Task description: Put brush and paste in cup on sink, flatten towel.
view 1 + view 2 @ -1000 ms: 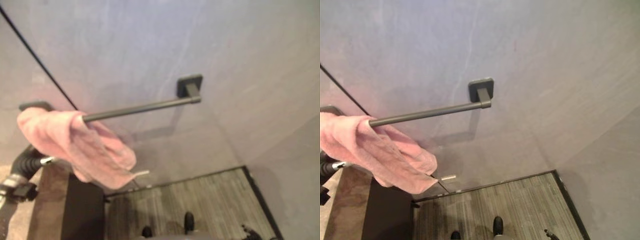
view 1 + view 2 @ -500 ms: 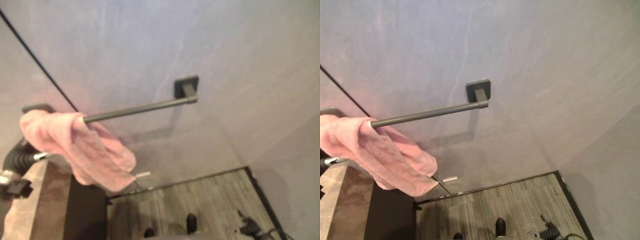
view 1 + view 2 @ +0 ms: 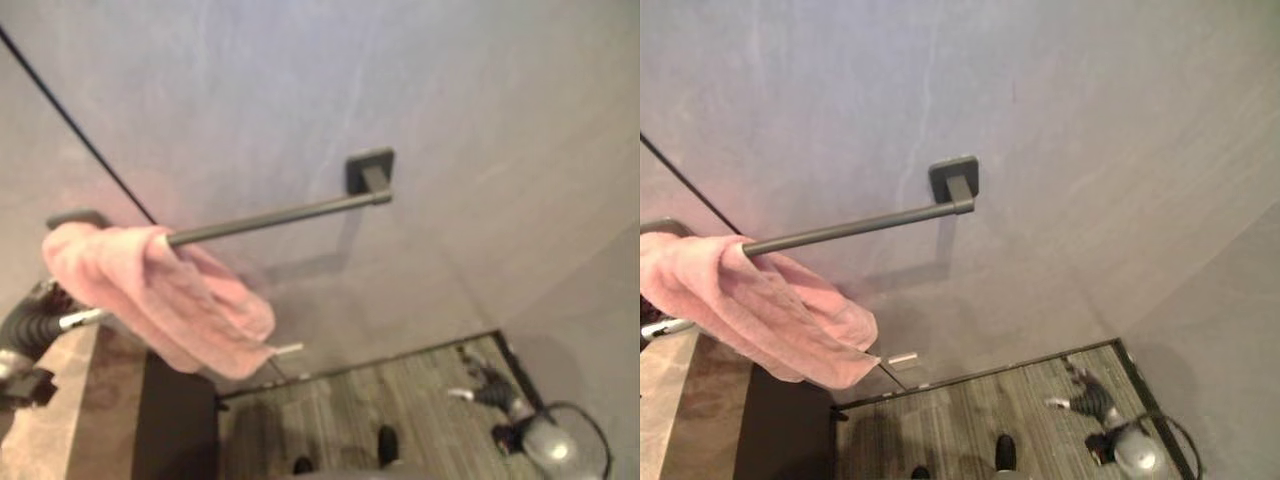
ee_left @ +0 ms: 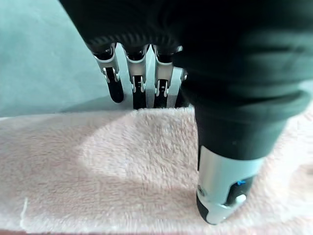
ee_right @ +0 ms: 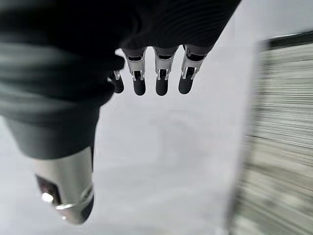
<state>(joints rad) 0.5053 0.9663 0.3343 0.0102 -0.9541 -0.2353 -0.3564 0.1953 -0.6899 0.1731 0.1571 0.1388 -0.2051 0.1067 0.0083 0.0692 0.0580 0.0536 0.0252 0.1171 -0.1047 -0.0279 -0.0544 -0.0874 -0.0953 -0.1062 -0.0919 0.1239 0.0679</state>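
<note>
A pink towel point(image 3: 170, 300) hangs bunched over the left end of a dark towel bar point(image 3: 290, 215) on the grey wall. My left hand point(image 4: 222, 181) is at the towel's left end. Its thumb lies on the pink cloth point(image 4: 98, 166), and its fingers point(image 4: 139, 85) reach past the cloth's edge on the far side. In the left eye view its dark cover point(image 3: 28, 328) shows just below the towel. My right hand point(image 3: 487, 385) is low at the right above the floor, fingers point(image 5: 161, 73) straight, holding nothing.
The bar's right bracket point(image 3: 368, 172) is fixed to the wall, and most of the bar is bare. A brown counter top point(image 3: 60, 420) with a dark side panel point(image 3: 175, 420) lies below the towel. Wood-grain floor point(image 3: 400, 400) meets a side wall at the right.
My right hand has come up into view at the lower right. The towel stays bunched at the bar's left end.
</note>
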